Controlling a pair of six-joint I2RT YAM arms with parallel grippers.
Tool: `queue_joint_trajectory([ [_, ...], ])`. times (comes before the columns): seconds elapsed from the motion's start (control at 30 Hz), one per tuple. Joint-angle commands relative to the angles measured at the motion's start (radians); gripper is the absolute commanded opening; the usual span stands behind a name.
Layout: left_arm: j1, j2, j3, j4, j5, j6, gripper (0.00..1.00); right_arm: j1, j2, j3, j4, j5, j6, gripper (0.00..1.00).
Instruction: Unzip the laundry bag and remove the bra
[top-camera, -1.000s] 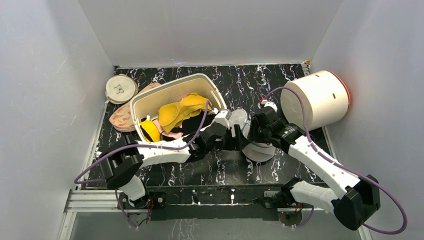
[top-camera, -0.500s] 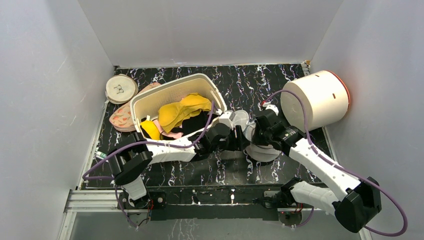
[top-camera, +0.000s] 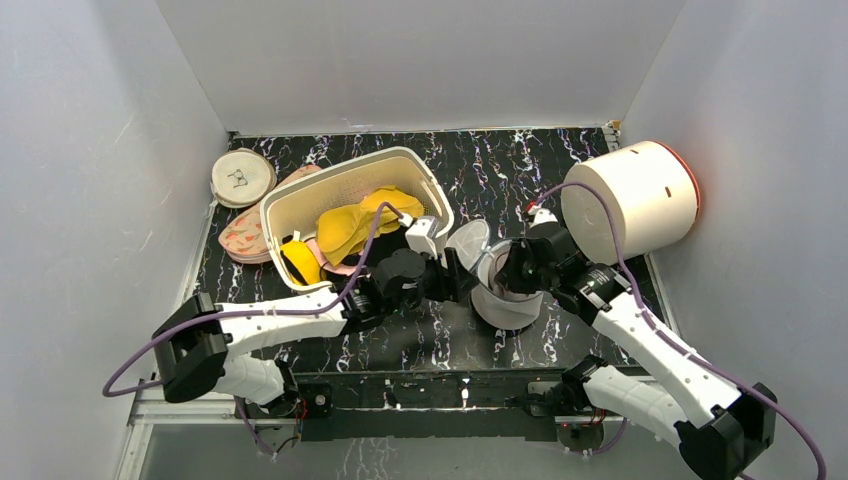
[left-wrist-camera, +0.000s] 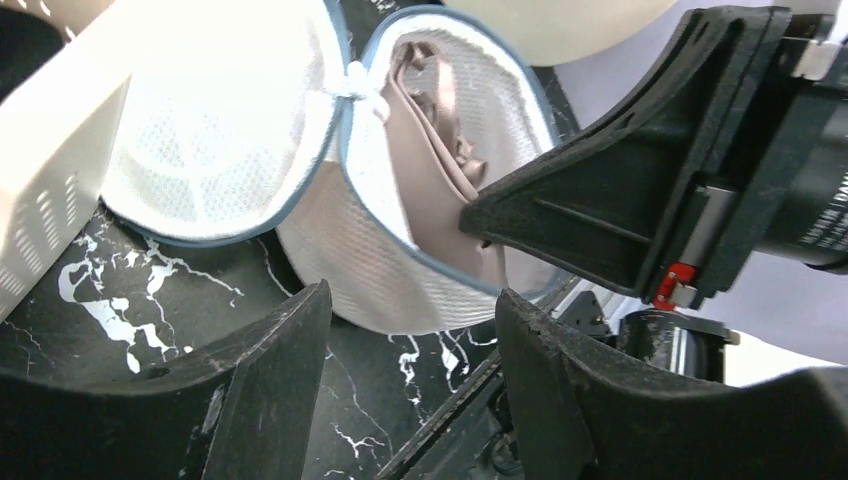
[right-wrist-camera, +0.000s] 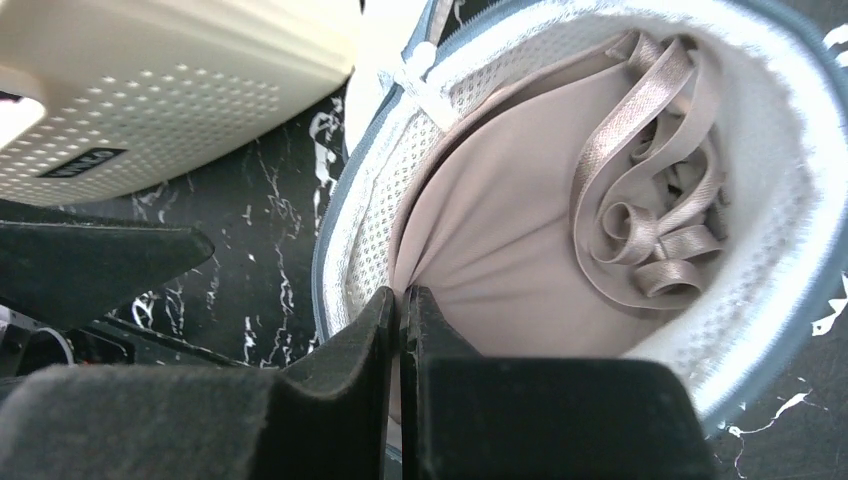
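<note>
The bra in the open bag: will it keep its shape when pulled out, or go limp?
Probably floppy: the bra creases where the right gripper pinches it. Its straps lie in loose coils, so they may snag on the bag rim. The soft bag might lift too.

The right gripper (right-wrist-camera: 402, 296) has closed on the bra (right-wrist-camera: 500, 230); the left gripper (left-wrist-camera: 412, 298) has backed off leftward.

white mesh laundry bag (right-wrist-camera: 365, 230), grey-blue trim; pale pink bra (right-wrist-camera: 500, 230); black white-veined table (top-camera: 450, 345); cream basket (top-camera: 285, 205).
</note>
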Motion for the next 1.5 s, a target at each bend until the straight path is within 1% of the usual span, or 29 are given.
queue_joint_trajectory([
  [0.0,-0.003,-0.059,0.041,-0.049,-0.011,0.028,0.6,0.002,-0.05,0.069,0.088,0.039,-0.01,0.0],
  [0.03,-0.004,-0.062,0.043,-0.04,0.003,0.026,0.62,0.002,-0.056,0.069,0.098,0.048,-0.006,0.0],
  [0.1,-0.003,-0.059,0.054,-0.009,0.044,0.039,0.69,0.002,-0.065,0.052,0.126,0.051,-0.001,0.0],
  [0.17,-0.002,-0.036,0.09,-0.011,0.077,0.062,0.72,0.002,-0.06,0.046,0.136,0.047,0.009,0.0],
  [0.2,-0.003,-0.024,0.115,-0.031,0.08,0.065,0.72,0.002,-0.063,0.05,0.132,0.05,0.013,0.0],
  [0.27,-0.002,-0.013,0.148,-0.062,0.079,0.058,0.66,0.001,-0.079,0.049,0.148,0.049,0.012,0.0],
  [0.37,0.021,-0.012,0.175,-0.071,0.096,-0.008,0.64,0.001,-0.117,0.034,0.213,0.021,-0.012,0.0],
  [0.47,0.065,0.036,0.228,-0.142,0.115,-0.122,0.71,0.002,-0.136,0.02,0.235,-0.008,-0.063,0.0],
  [0.5,0.076,0.052,0.271,-0.184,0.116,-0.146,0.71,0.002,-0.136,0.019,0.227,-0.01,-0.074,0.0],
  [0.63,0.083,0.109,0.384,-0.31,0.117,-0.156,0.71,0.001,-0.155,0.036,0.203,0.012,-0.085,0.0],
  [0.7,0.083,0.098,0.376,-0.3,0.12,-0.138,0.72,0.002,-0.175,0.051,0.194,0.071,-0.058,0.0],
  [0.8,0.083,0.008,0.256,-0.148,0.139,-0.092,0.77,0.002,-0.183,0.103,0.168,0.134,-0.023,0.0],
  [0.9,0.083,-0.104,0.182,-0.097,0.124,-0.033,0.84,0.002,-0.18,0.182,0.162,0.148,-0.023,0.0],
  [0.97,0.084,-0.165,0.176,-0.136,0.102,0.022,0.89,0.002,-0.175,0.231,0.16,0.157,-0.034,0.0],
  [1.1,0.084,-0.285,0.195,-0.272,0.041,0.123,0.98,0.001,-0.153,0.329,0.181,0.147,-0.067,0.0],
  [1.27,0.087,-0.448,0.209,-0.47,-0.077,0.172,0.98,0.001,-0.113,0.423,0.28,0.102,-0.077,0.0],
  [1.47,0.089,-0.625,0.212,-0.607,-0.179,0.174,0.98,0.002,-0.037,0.504,0.464,-0.03,-0.104,0.0],
])
